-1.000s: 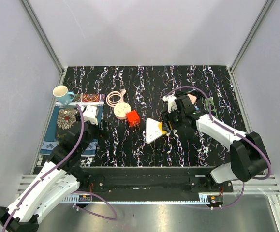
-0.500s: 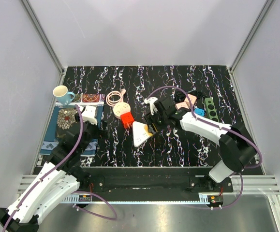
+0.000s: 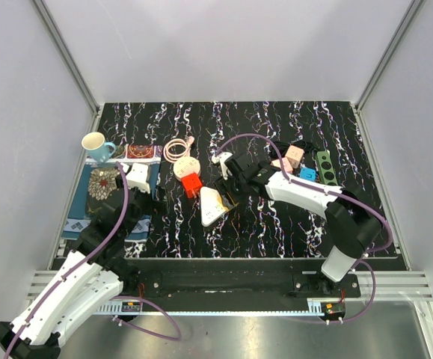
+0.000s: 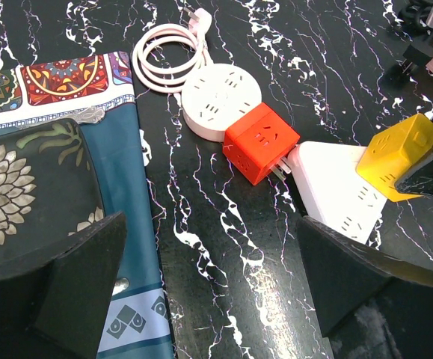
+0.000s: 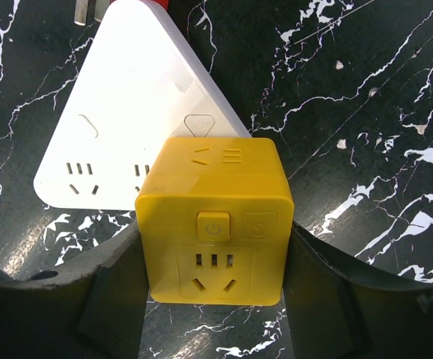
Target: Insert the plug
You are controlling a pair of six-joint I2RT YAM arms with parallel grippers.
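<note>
**mk:** The top cam only shows the right gripper (image 3: 229,193) sitting at one corner of the white triangular strip (image 3: 210,209). What's in it?

**jo:** The right wrist cam has it dead centre. Both fingers (image 5: 115,288) are pinching the yellow cube plug (image 5: 215,217) by its sides, with the socket face and button facing the lens. It overlaps a corner of the triangle. I can't tell from there whether its prongs are in anything.

**mk:** The left wrist view adds a bit: the cube sits tilted at that corner. It also catches a red cube (image 4: 261,142) with bare metal prongs right at the triangle's other corner. Its back touches the round white strip (image 4: 220,101), the one with the coiled cord (image 4: 167,52).

**jo:** And the left gripper (image 4: 210,224)?

**mk:** Its fingers are spread wide with nothing between them, one over the patterned cloth (image 4: 51,149) and the other over the bare table (image 4: 223,254). The cup (image 3: 96,143) and the green strip (image 3: 324,166) only show from the top.
</note>
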